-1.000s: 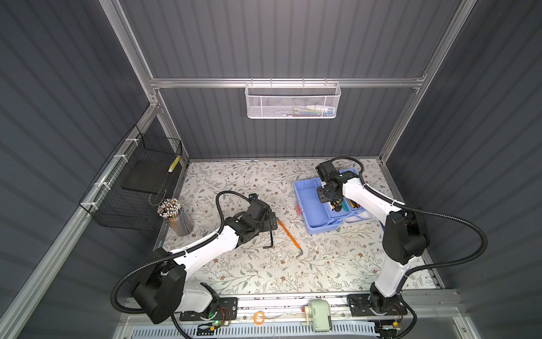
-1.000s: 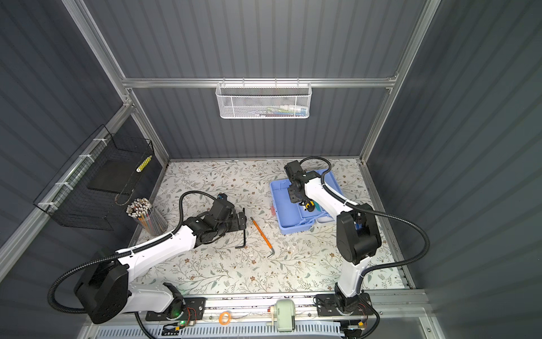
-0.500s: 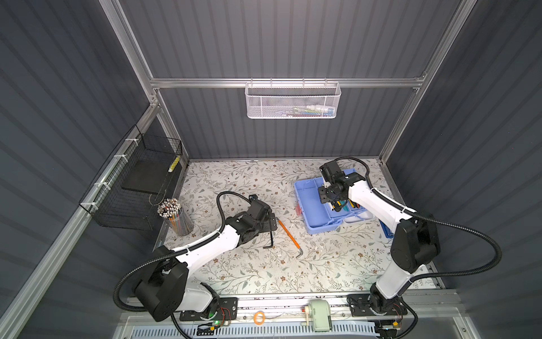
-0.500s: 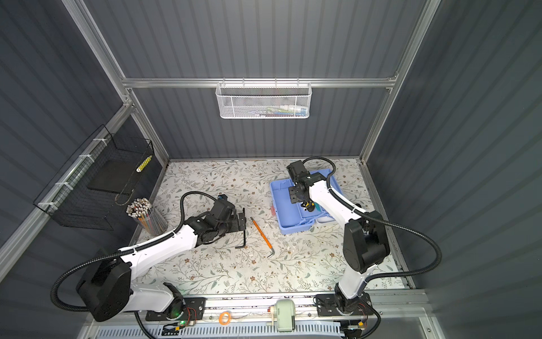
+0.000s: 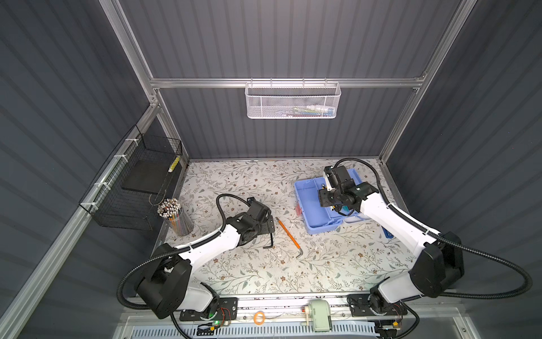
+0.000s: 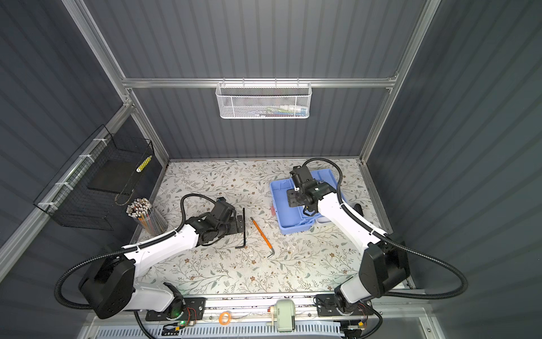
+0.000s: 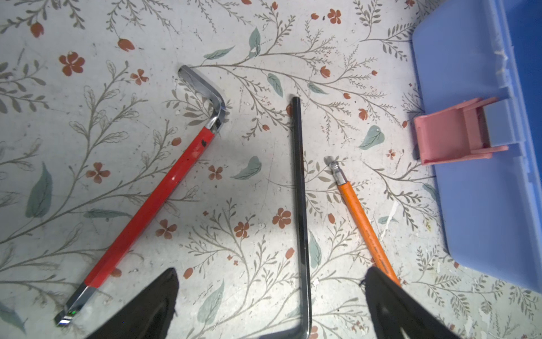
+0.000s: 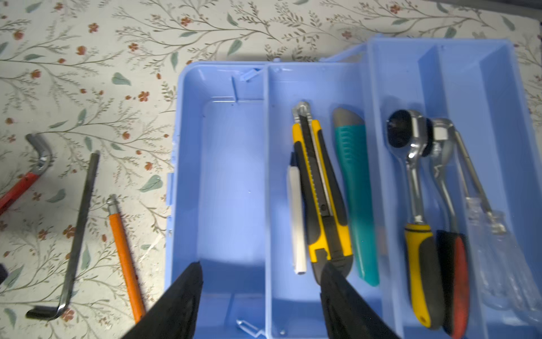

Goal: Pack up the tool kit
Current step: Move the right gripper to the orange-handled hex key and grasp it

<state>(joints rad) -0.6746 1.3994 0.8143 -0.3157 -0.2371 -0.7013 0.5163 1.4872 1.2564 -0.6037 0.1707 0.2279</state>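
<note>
Our two grippers empty, the tool kit (image 5: 308, 202) open
Our right gripper (image 8: 261, 264) hangs, jaws apart and holding nothing, above the tool kit near the table's (image 5: 264, 270) far right corner; our left gripper (image 7: 272, 273) gapes wide over the black hex key (image 7: 299, 205), mid-table, gripping nothing.
</note>
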